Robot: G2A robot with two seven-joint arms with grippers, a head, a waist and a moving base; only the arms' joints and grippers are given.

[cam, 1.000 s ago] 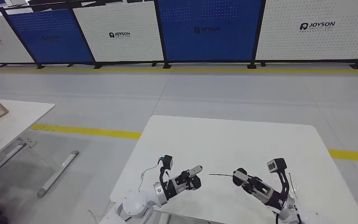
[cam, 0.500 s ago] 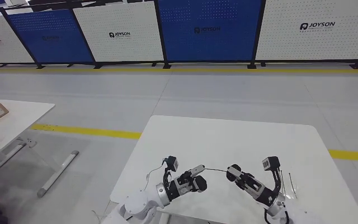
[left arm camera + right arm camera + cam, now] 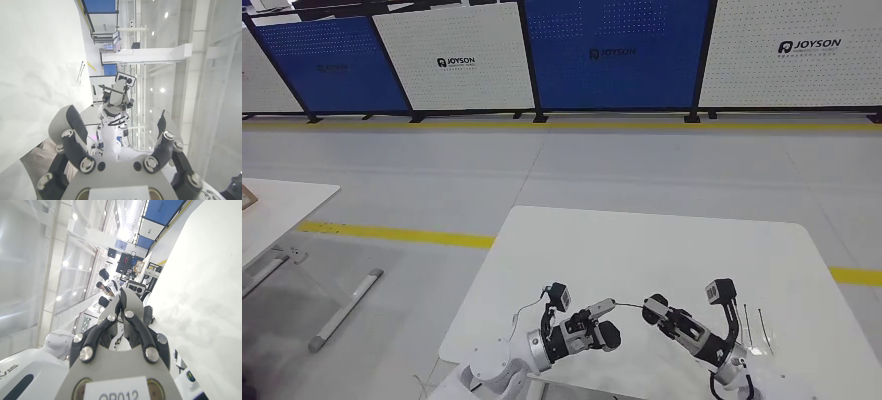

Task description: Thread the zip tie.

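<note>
A thin black zip tie (image 3: 630, 303) hangs above the near part of the white table (image 3: 642, 240). My right gripper (image 3: 650, 305) is shut on one end of it. In the left wrist view the same tie (image 3: 111, 89) sticks out sideways from the right gripper's fingers (image 3: 117, 94). The tie's free tip points at my left gripper (image 3: 606, 318), which faces it with its jaws open and nothing between them (image 3: 117, 117). In the right wrist view the right gripper (image 3: 122, 294) has its fingers pressed together; the tie itself is hard to make out there.
Two spare black zip ties (image 3: 753, 322) lie on the table near its right edge, also seen from the left wrist (image 3: 80, 72). Another white table (image 3: 272, 215) stands off to the left. The table's far half is bare.
Both grippers have drawn toward each other near the table's front. The gap has narrowed, and the tie's free tip now lies close to the left gripper's open fingers.
</note>
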